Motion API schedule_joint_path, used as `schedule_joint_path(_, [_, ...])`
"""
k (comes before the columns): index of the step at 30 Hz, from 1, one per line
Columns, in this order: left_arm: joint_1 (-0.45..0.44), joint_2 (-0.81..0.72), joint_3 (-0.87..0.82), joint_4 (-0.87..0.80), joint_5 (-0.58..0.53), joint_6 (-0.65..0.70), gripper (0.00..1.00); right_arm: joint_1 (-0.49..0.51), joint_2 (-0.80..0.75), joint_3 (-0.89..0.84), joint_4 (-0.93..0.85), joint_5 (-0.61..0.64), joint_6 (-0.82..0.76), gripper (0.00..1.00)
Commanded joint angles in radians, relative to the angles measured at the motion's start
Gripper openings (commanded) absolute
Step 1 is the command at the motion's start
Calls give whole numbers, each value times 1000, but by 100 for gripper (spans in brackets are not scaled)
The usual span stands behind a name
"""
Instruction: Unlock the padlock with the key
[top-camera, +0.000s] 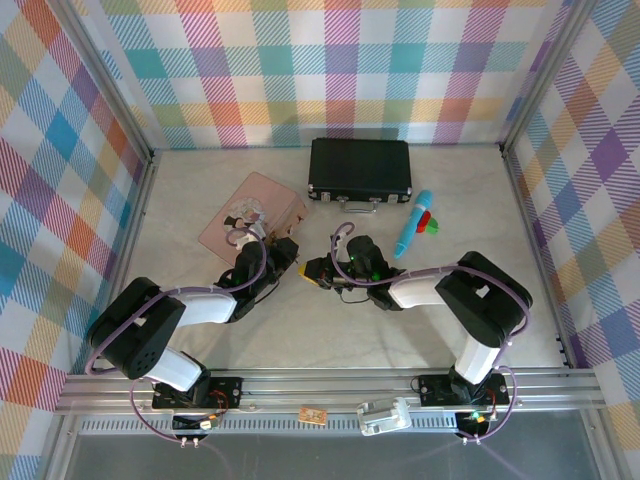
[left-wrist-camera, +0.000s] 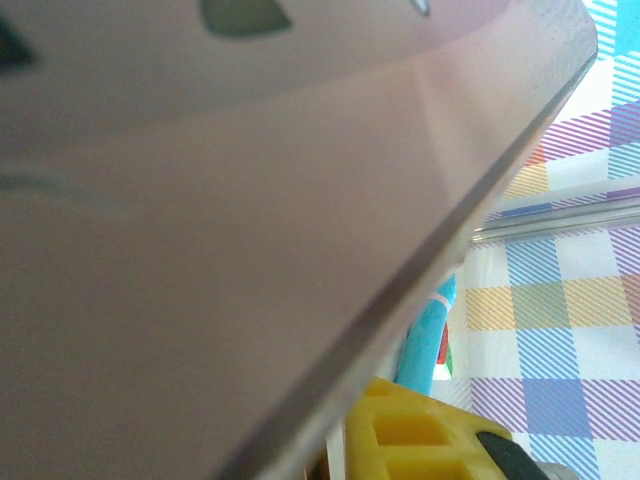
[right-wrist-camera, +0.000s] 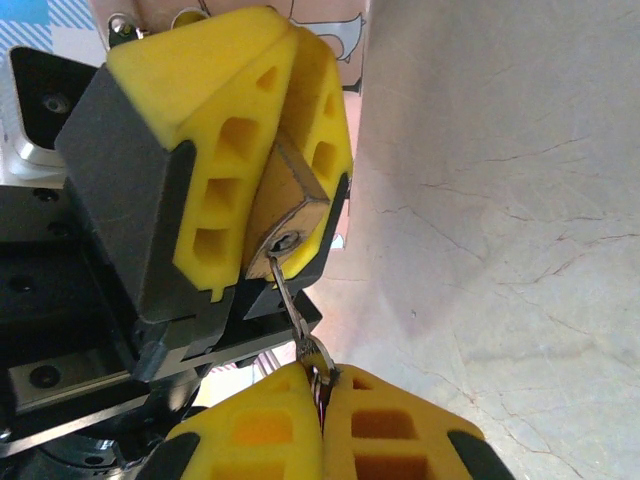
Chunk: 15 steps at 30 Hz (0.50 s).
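Colour rundown: the walls (top-camera: 60, 180) are pastel plaid, with pink, teal, yellow, orange and purple stripes over white. The table (top-camera: 470, 190) is pale cream with thin grey marble-ish veins. At 12 o'clock sits a black case (top-camera: 360, 168) with silvery edges. At 10 o'clock there's a dusty pink tin (top-camera: 250, 205) with some pale print on it, maybe a cartoon, too small to tell. At 1 o'clock is a turquoise pen (top-camera: 412, 228) with red and green bits. The arms (top-camera: 420, 290) are white and black, and the cables (top-camera: 345, 240) purple. The left gripper (right-wrist-camera: 285, 170) and right gripper (right-wrist-camera: 322, 400) are bright yellow with black. The padlock (right-wrist-camera: 290, 200) is brass-yellow and the key (right-wrist-camera: 290, 295) silver-grey.
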<state>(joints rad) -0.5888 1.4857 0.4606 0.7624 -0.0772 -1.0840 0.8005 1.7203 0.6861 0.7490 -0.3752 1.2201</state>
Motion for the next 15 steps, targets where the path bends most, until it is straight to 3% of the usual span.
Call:
schedule_joint_path(1, [-18,-7,-1,76,-4,-12,0,8,-19,-9,38,7,5,0])
schedule_joint_path(15, [-32,-21,0,68,0,-19,0,8,28,33,55,29,-23,0])
